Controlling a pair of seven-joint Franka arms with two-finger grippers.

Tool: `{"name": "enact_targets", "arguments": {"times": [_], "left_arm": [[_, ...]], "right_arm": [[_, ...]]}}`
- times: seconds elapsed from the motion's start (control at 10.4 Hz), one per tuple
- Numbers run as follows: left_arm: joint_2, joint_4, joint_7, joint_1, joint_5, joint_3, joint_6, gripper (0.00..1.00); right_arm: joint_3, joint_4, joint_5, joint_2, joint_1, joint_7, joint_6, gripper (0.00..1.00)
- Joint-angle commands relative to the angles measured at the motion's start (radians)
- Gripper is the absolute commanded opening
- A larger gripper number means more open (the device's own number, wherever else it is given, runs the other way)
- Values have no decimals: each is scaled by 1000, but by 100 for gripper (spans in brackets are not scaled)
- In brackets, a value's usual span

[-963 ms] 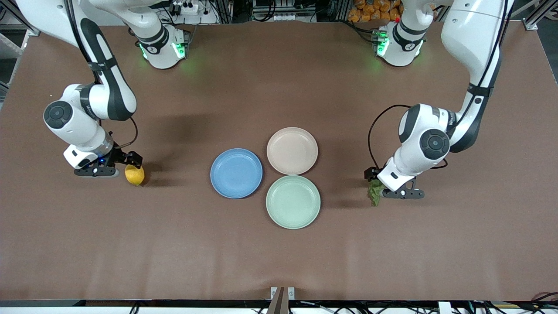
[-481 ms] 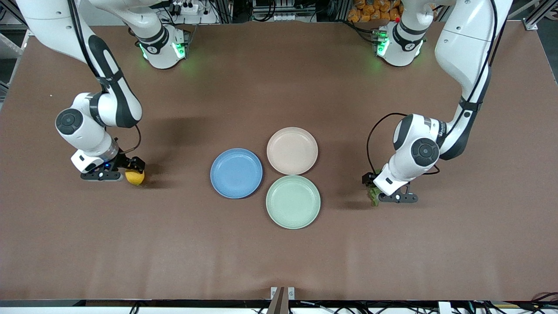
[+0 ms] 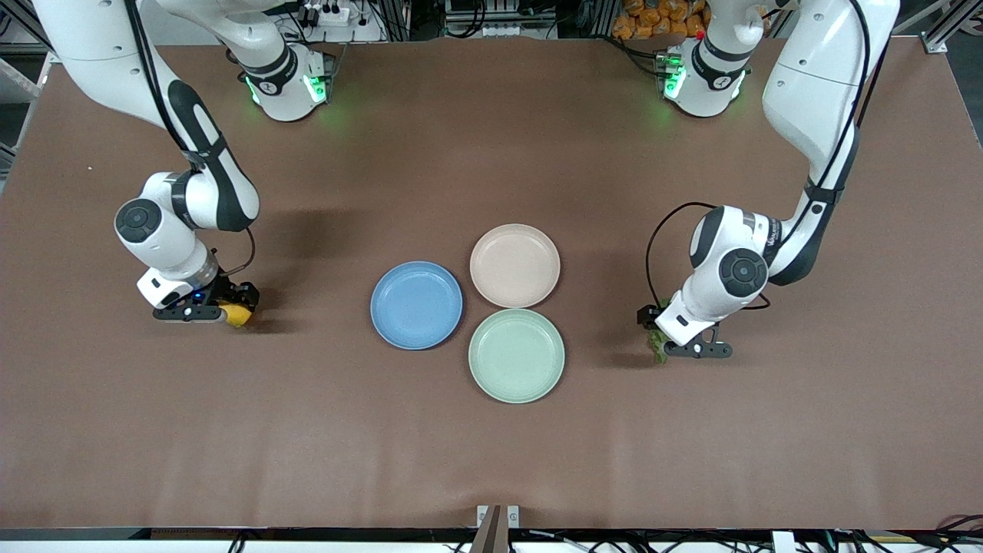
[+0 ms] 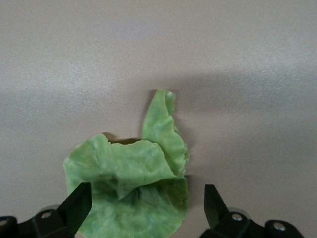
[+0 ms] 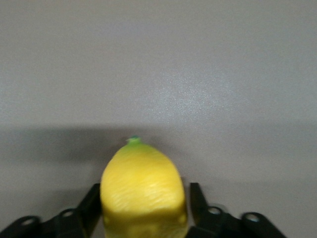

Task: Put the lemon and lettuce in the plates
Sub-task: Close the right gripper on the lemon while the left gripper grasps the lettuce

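Right gripper (image 3: 224, 313): has moved down over the lemon (image 3: 238, 315) within the last second; fingers (image 5: 91, 206) now closing on both sides of the fruit.
Lemon position: on the table toward the right arm's end, well apart from the plates, not yet lifted.
Left gripper (image 3: 666, 347): has descended to the lettuce (image 4: 131, 191); fingers (image 4: 77, 203) spread wide, one on each side of the leaf, no grip yet.
Lettuce position: flat on the table toward the left arm's end, near the mint-green plate (image 3: 516, 355).
Blue plate (image 3: 416, 305): empty.
Beige-pink plate (image 3: 514, 265): empty, touching the mint-green plate.
Task meaning: lemon grasp must be completed before lift and carry can follow; the lettuce likely needs the fingers closed first.
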Motion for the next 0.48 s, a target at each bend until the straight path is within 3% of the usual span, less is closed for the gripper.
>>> {"name": "enact_targets", "arguments": {"times": [0.0,0.1,0.19,0.39], "left_arm": [[14,3,-33,4,35,-2,13,100],[17,3,-33,4,35,-2,13,100],[19,3,-33,4,35,-2,13,100],[28,6,-33,2,35,-2,19,100]], "right_arm": [[11,3,-10,-2,-12,3,4,7],[11,8,-8,-9,-12,6,1,0],[13,18,-7,-31,-12,5,-25,0],[23,96,1,-125,-23,9,-295,0]]}}
